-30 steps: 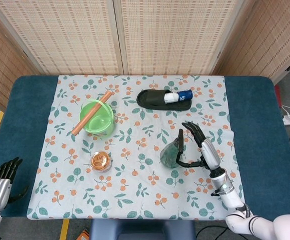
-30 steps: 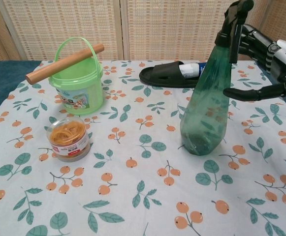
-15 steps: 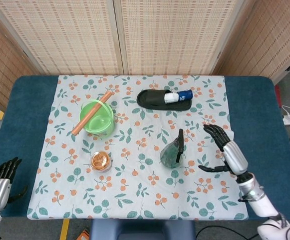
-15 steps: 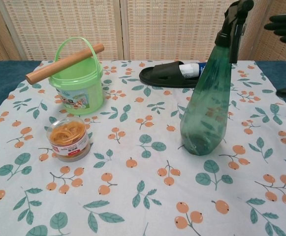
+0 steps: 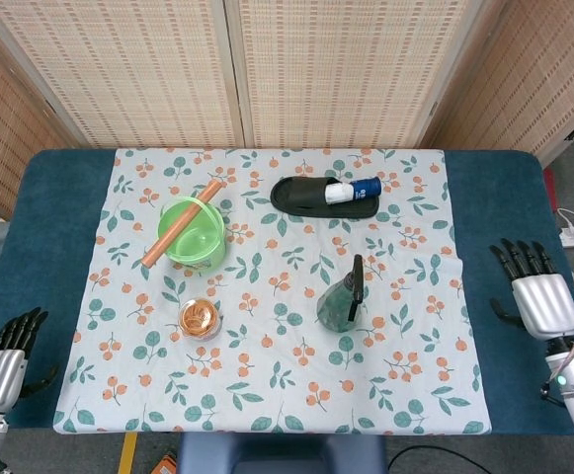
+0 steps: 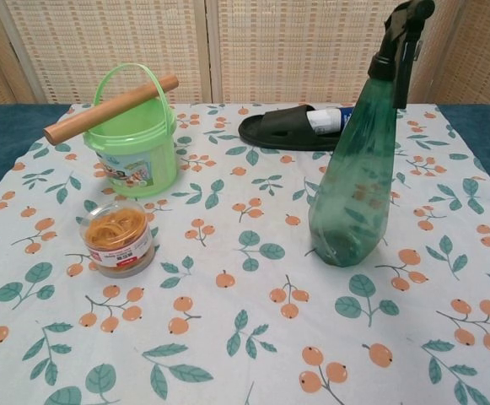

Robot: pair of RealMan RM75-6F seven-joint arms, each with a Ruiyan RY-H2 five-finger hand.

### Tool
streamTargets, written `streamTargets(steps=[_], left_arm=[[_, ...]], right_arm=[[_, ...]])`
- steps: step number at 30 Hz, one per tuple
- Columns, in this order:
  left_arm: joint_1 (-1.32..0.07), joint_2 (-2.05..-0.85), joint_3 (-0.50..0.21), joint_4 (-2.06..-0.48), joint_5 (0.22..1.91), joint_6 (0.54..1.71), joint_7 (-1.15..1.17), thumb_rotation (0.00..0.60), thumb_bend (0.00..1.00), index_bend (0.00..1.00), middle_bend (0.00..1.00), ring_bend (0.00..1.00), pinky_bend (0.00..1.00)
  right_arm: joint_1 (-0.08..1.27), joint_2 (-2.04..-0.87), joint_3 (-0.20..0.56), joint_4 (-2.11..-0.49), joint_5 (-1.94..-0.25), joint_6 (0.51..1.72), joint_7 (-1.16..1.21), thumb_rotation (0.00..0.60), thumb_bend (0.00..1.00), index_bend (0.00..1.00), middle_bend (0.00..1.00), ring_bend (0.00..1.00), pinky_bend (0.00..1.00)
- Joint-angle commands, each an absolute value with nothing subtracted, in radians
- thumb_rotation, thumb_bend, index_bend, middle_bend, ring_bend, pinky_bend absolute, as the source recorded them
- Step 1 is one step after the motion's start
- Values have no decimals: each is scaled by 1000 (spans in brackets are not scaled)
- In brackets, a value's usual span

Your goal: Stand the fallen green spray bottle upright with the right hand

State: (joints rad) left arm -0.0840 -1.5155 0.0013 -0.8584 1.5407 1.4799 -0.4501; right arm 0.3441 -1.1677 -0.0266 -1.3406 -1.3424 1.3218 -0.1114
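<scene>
Above the blue table, over its far right edge in the head view, the right hand hovers with its back to the camera, palm down. Its fingers are straight and slightly fanned, pointing toward the far side of the table, and the thumb sticks out toward the cloth. It holds nothing and is well apart from the green spray bottle. The chest view does not show this hand.

The bottle stands upright on the floral cloth, right of its middle. In the chest view its broad green body rests base-down on the cloth and its black spray head is at the top, with the trigger hanging on the right side.

The left hand sits at the near left corner of the table, off the cloth. Its dark fingers are extended, close together and pointing away from the robot; it grips nothing either.

Behind the bottle lies a black slipper with a white and blue tube tucked in it. To the left stands a green bucket with a wooden rolling pin lying across its rim. Just in front of the bucket is a small clear tub of rubber bands.
</scene>
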Motion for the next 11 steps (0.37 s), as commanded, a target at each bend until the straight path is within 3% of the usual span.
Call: streamTargets(steps=[1,11], left_arm=[[-85,-1515,1,-859,1542,1483,-451,600,292,0,0,0,0],[-84,-1515,2,-861,1544,1489,-447,600,293,0,0,0,0]], right_arm=[[323,-1233,6,-1253,-1279,1273,-186,600,323,0,0,0,0],[327,-1301,29,-1158,-1363,1289,-70,600,323,0,0,0,0]])
